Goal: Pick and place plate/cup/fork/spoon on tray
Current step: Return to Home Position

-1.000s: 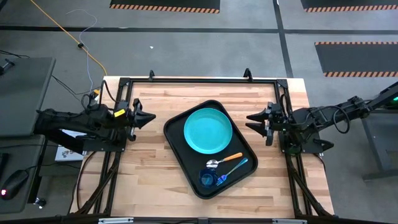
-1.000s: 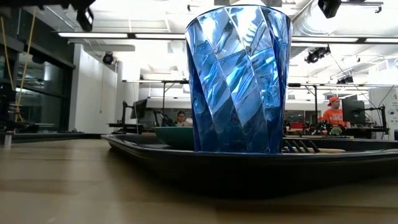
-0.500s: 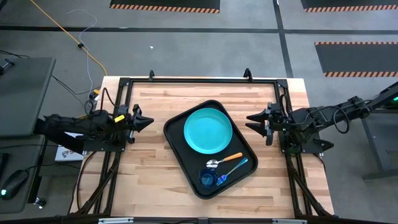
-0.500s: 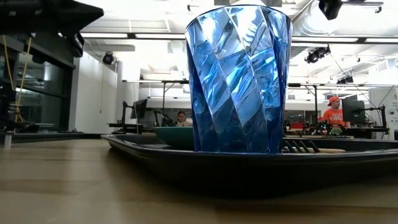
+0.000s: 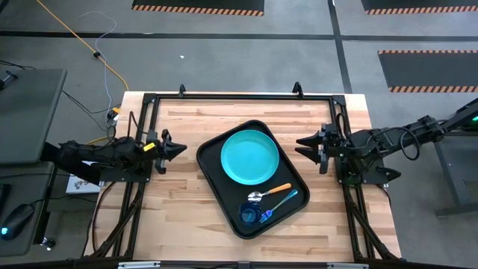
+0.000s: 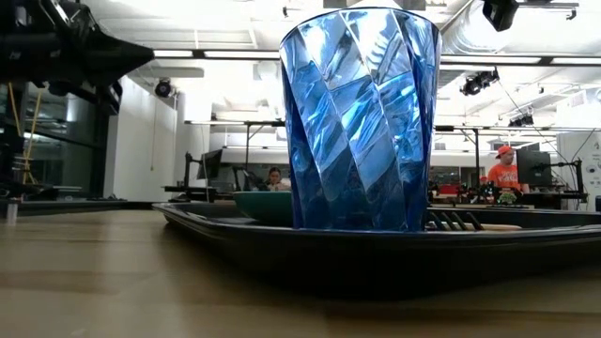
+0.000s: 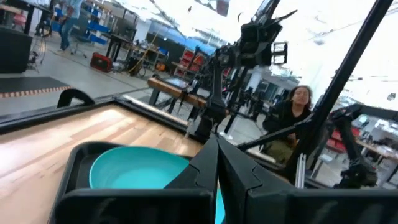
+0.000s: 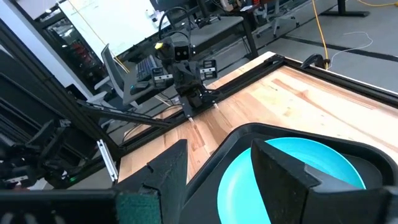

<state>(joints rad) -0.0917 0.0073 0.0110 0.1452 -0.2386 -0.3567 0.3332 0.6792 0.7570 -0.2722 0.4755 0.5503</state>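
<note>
The black tray (image 5: pixel 216 175) lies slantwise in the table's middle. The turquoise plate (image 5: pixel 250 157) rests on its far part. The orange-handled spoon (image 5: pixel 267 193), the blue fork (image 5: pixel 284 202) and the blue cup (image 5: pixel 250 216) stand on its near part; the cup fills the low view (image 6: pixel 362 117). My left gripper (image 5: pixel 181 148) is shut and empty, left of the tray, pointing at it (image 7: pixel 216 149). My right gripper (image 5: pixel 302 146) is open and empty, right of the tray (image 8: pixel 217 168).
A black metal frame (image 5: pixel 224 97) runs along the table's far and side edges. Bare wood shows on both sides of the tray. A person (image 7: pixel 292 118) sits beyond the table's right side, and people show in the room behind (image 6: pixel 502 169).
My left arm has come down lower at the table's left side, still pointing at the tray. Nothing on the tray has moved.
</note>
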